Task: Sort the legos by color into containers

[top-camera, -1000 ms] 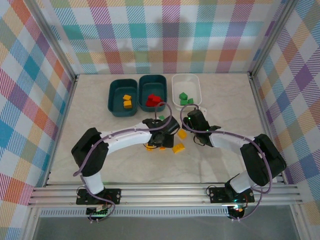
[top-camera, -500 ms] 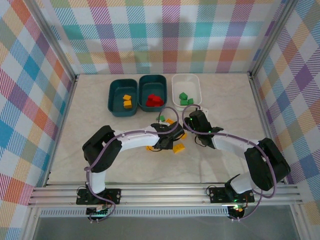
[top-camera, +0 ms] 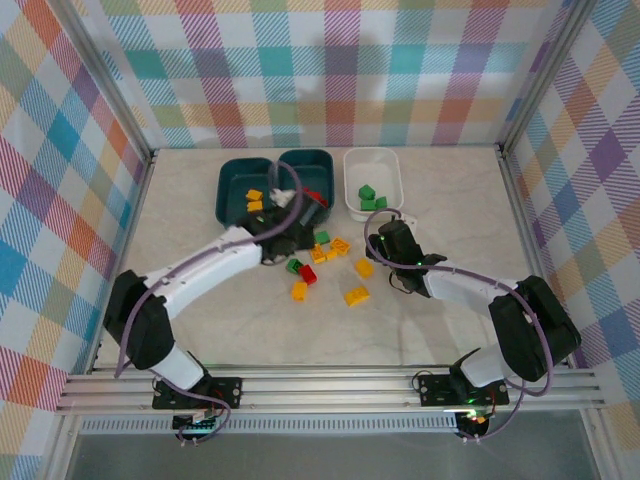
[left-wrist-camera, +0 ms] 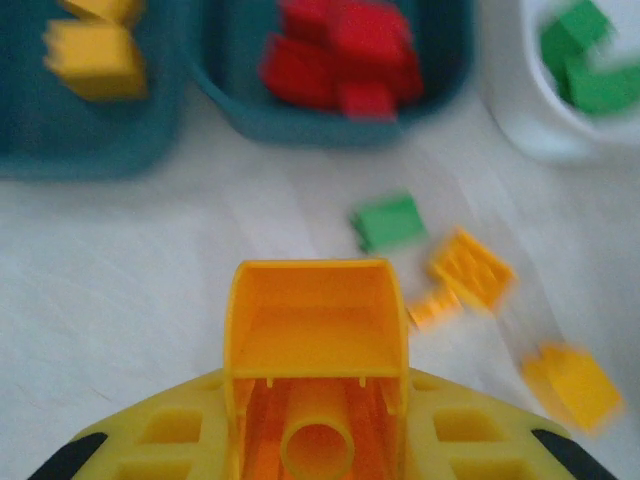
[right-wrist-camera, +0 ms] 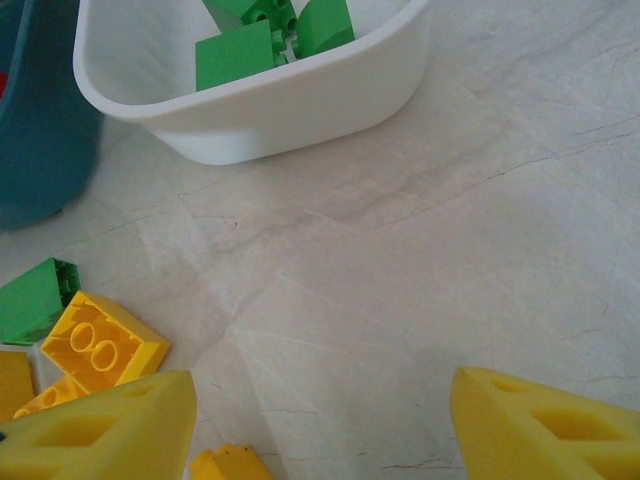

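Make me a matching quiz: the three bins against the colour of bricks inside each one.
Bins:
1. left teal bin
2. middle teal bin
3. white bin

Contents:
A. green bricks
B. yellow bricks
C. red bricks

Pairs: 1-B, 2-C, 3-A

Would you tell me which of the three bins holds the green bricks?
The white bin, rightmost in the row; the left teal bin holds yellow, the middle teal bin red.
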{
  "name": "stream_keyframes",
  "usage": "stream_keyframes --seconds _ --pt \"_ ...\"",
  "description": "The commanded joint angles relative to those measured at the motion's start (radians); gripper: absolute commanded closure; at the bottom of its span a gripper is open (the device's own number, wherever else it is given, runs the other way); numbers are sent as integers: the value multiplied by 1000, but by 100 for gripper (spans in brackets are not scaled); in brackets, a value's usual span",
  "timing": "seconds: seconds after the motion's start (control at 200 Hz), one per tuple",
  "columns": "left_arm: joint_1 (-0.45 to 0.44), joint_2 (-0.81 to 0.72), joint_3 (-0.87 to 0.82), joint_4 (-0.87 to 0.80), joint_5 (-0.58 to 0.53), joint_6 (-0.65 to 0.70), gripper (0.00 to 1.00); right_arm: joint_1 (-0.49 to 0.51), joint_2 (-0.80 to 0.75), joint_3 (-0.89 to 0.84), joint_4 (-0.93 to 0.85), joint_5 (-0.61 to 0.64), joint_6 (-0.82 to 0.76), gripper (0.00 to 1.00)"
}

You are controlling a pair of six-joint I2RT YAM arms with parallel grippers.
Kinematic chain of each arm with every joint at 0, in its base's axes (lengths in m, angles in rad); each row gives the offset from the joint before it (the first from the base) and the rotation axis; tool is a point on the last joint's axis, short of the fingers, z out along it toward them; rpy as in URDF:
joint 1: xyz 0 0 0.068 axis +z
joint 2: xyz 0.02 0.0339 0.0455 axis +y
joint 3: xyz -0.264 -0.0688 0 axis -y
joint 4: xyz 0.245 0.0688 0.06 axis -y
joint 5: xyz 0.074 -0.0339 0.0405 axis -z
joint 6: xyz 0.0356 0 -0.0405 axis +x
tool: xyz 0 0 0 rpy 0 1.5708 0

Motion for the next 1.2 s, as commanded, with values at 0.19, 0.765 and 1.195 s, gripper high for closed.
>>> stream_keyframes --seconds 0.19,0.765,1.195 --pt "358 180 180 -34 261 70 87 -4 27 2 27 -27 10 32" --pt "485 398 366 -62 335 90 89 -3 34 6 32 -52 16 32" --pt "509 548 492 -111 345 113 57 -4 36 11 26 -55 8 32"
